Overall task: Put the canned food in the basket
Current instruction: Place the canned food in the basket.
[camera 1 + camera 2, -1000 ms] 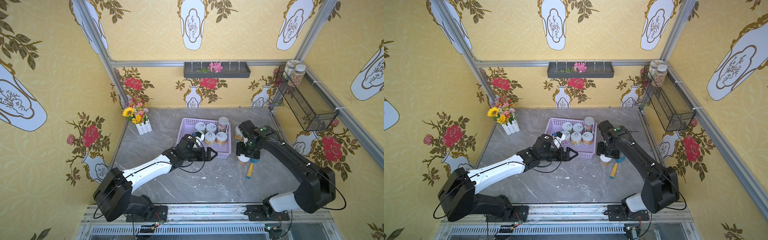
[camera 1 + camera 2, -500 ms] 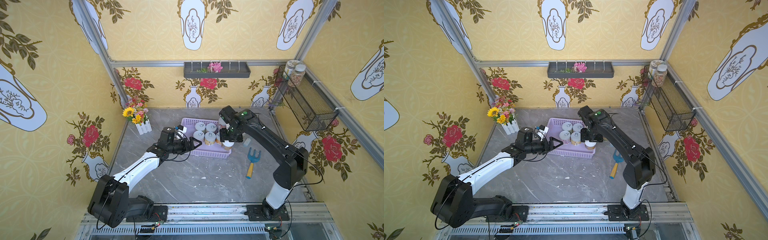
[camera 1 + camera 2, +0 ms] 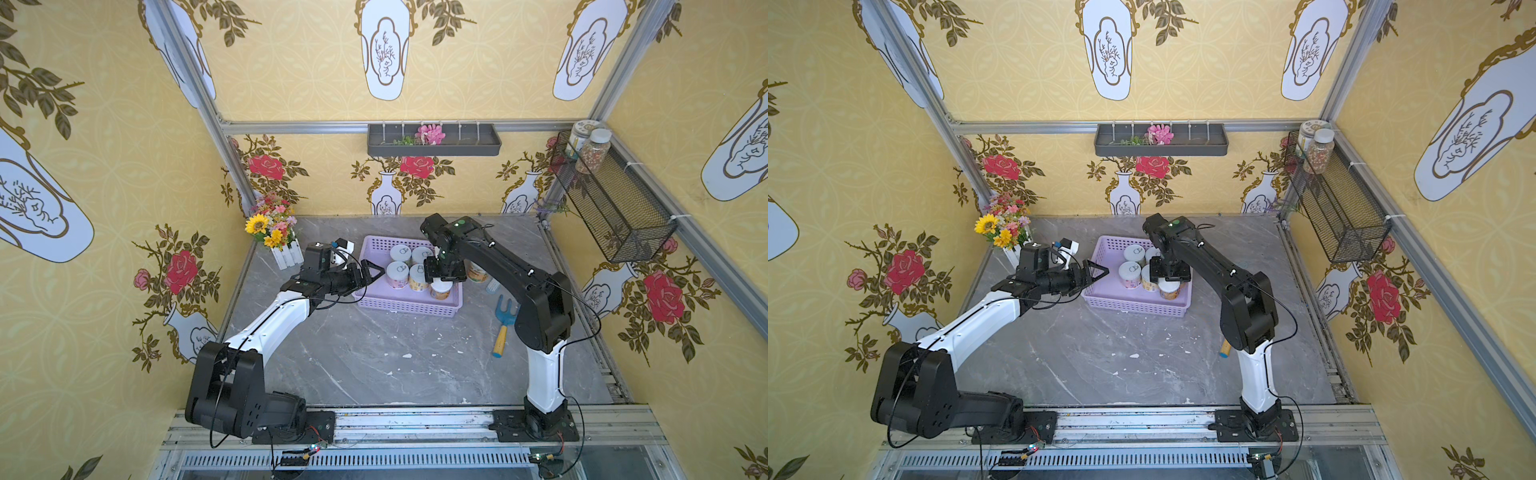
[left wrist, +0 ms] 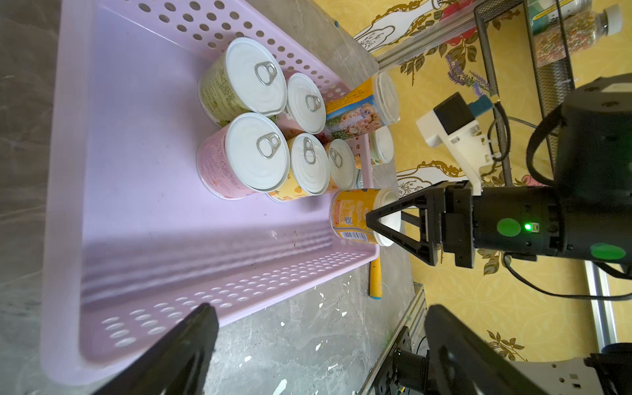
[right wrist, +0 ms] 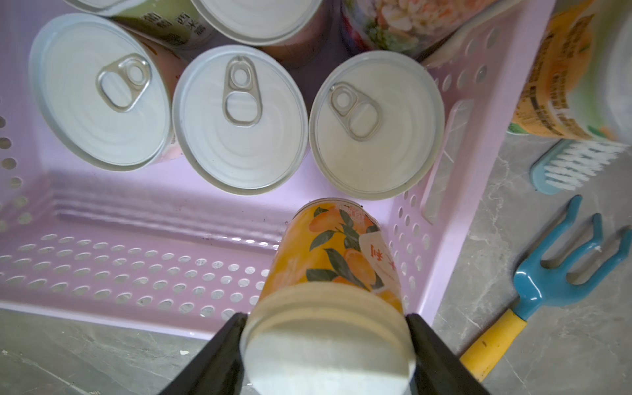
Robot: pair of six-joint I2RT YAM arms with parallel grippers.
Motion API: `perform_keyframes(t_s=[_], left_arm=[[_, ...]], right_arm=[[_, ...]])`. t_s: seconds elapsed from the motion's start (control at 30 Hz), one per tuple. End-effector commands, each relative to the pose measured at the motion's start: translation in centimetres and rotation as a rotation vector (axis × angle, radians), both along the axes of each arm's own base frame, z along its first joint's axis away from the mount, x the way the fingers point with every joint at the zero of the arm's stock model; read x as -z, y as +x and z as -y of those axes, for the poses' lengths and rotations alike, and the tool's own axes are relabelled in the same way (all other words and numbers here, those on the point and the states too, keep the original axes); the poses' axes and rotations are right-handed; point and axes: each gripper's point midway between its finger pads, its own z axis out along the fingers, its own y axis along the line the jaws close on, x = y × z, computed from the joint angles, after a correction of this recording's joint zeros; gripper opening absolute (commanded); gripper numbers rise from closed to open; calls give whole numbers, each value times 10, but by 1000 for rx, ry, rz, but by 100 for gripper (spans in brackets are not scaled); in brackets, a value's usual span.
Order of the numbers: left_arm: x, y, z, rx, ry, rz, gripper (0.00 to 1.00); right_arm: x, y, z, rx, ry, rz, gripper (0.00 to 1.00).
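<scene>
Cans [image 3: 400,271] sit in the basket [image 3: 409,308]; a lone can [image 3: 477,273] stands at its three o'clock, a rake [image 3: 505,319] at four o'clock.

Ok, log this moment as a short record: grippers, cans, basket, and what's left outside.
left gripper: open, empty, beside the basket's left end
right gripper: shut on the orange can, gripping its white cap, inside the basket's right end; contact with the floor unclear
basket: lilac, holds five upright pull-tab cans and a taller can
outside: loose can on the table past the basket's right end
other items: garden fork, brush
</scene>
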Motion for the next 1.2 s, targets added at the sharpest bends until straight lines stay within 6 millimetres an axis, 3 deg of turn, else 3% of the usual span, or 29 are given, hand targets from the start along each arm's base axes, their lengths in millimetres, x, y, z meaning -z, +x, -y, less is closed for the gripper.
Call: perform_keyframes(t_s=[0.0, 0.2, 0.67, 0.83, 0.93, 0.97, 1.17], left_arm=[[5, -2, 1, 39, 16, 9, 100], [8, -8, 13, 88, 53, 28, 100], [11, -21, 48, 180, 57, 30, 100], [13, -26, 57, 186, 89, 44, 100], [13, -23, 54, 157, 120, 58, 100], [12, -30, 64, 179, 130, 72, 100], [-6, -24, 87, 147, 248, 214, 100]], right_arm=[[5, 1, 4, 27, -9, -10, 67], [26, -4, 18, 56, -43, -46, 67], [57, -1, 19, 54, -76, -72, 70], [62, -3, 18, 49, -83, -79, 85], [51, -4, 15, 49, -59, -65, 93], [46, -4, 13, 49, -44, -57, 95], [-6, -5, 11, 84, 133, 61, 98]])
